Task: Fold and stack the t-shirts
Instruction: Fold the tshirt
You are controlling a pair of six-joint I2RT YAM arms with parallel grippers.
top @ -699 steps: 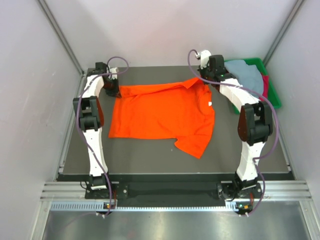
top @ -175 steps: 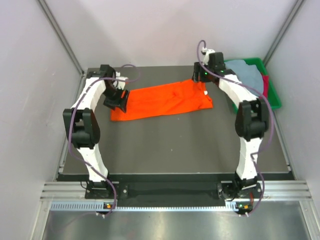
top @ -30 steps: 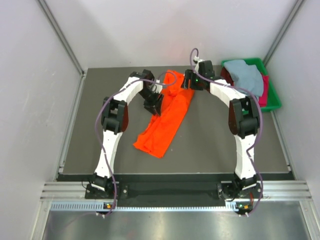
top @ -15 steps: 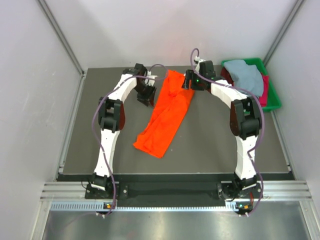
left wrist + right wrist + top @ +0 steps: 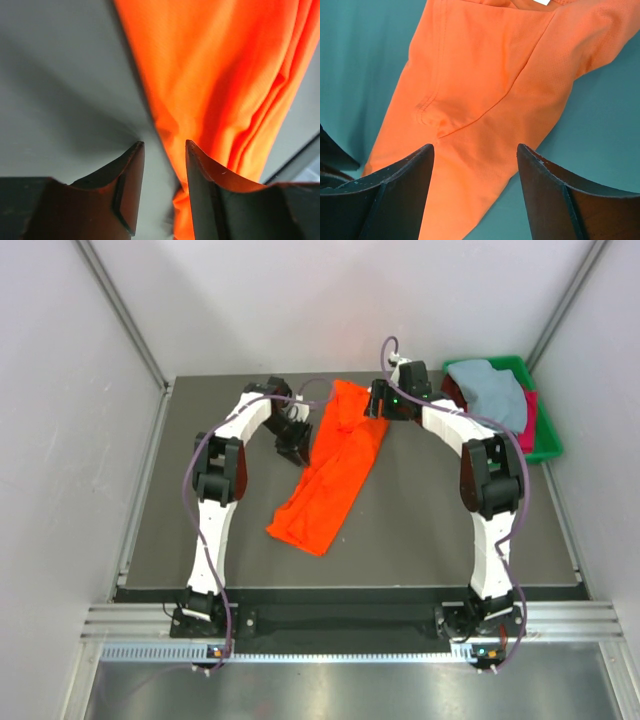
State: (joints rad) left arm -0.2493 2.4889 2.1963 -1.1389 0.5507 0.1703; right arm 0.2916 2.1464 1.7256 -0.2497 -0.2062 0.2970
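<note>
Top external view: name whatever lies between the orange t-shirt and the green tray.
Between the orange t-shirt and the green tray, the right arm crosses above otherwise bare dark table; the top external view shows this.

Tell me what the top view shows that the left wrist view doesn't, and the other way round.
Top view only: the whole orange shirt as a long slanted strip, and the green tray holding a grey-blue shirt and a red shirt. Left wrist only: its fingers apart, close over the shirt's edge and creases. Both: orange cloth on the dark table.
</note>
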